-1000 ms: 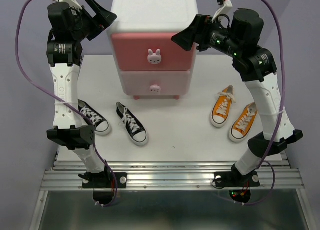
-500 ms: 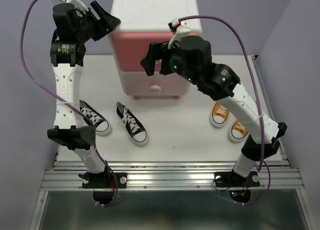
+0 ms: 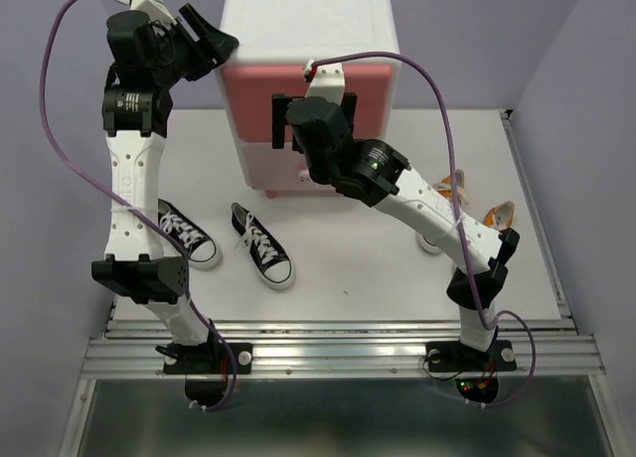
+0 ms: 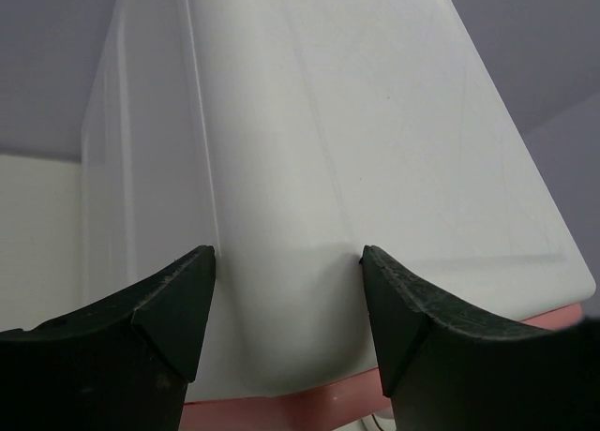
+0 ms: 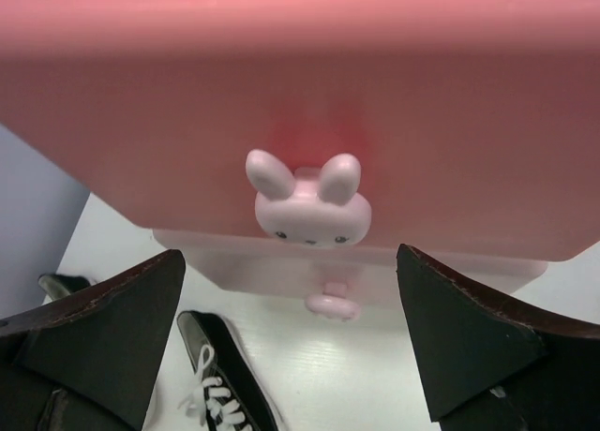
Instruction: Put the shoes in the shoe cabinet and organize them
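Note:
The white shoe cabinet (image 3: 303,25) stands at the back of the table, its dark pink upper drawer (image 5: 309,103) above the paler lower drawer (image 5: 281,267). My right gripper (image 3: 310,119) is open in front of the upper drawer, its fingers either side of the bunny knob (image 5: 307,204) and just short of it. My left gripper (image 3: 214,40) is closing on the cabinet's top left front corner (image 4: 281,347). Two black shoes (image 3: 261,243) (image 3: 184,232) lie front left. The orange shoes (image 3: 449,189) lie at the right, mostly hidden by my right arm.
The lower drawer's knob (image 5: 333,305) shows below the upper one. A purple wall rises behind and beside the table. A metal rail (image 3: 338,353) runs along the near edge by the arm bases.
My right arm has swung left from beside the cabinet to its front, bringing the open gripper up to the upper drawer's knob. The left gripper has barely shifted at the cabinet corner.

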Robot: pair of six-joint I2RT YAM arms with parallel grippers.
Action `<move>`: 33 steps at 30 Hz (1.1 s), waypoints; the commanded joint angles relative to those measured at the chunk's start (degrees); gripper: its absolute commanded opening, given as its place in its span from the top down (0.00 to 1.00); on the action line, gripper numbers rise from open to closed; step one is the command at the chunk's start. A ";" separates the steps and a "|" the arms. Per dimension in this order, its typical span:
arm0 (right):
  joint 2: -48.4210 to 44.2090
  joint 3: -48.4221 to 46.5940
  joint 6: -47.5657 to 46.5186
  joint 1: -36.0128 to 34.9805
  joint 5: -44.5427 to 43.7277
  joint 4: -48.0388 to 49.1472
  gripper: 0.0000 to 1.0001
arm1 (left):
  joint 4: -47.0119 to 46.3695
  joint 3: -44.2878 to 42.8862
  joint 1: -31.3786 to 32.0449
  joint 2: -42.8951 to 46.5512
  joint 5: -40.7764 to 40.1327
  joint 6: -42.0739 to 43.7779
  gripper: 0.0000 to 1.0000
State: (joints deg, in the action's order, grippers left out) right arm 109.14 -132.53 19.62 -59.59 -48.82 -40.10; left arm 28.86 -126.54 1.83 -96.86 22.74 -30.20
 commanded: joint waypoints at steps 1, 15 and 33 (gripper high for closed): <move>1.68 -4.49 -2.03 -0.26 -8.13 6.16 0.00 | 4.45 2.70 0.90 0.27 0.90 3.56 0.29; 5.37 -5.28 -5.55 -0.26 -14.11 13.11 0.00 | 3.13 4.55 0.90 0.88 1.43 3.92 0.29; 8.19 -5.20 -3.88 -0.26 -15.78 13.38 0.00 | 2.78 4.72 0.90 0.53 1.16 4.09 0.29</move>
State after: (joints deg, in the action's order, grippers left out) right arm 116.38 -135.63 14.98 -59.61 -62.61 -29.45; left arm 25.82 -123.57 1.89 -95.46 22.48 -29.30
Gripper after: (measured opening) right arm 0.996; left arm 0.713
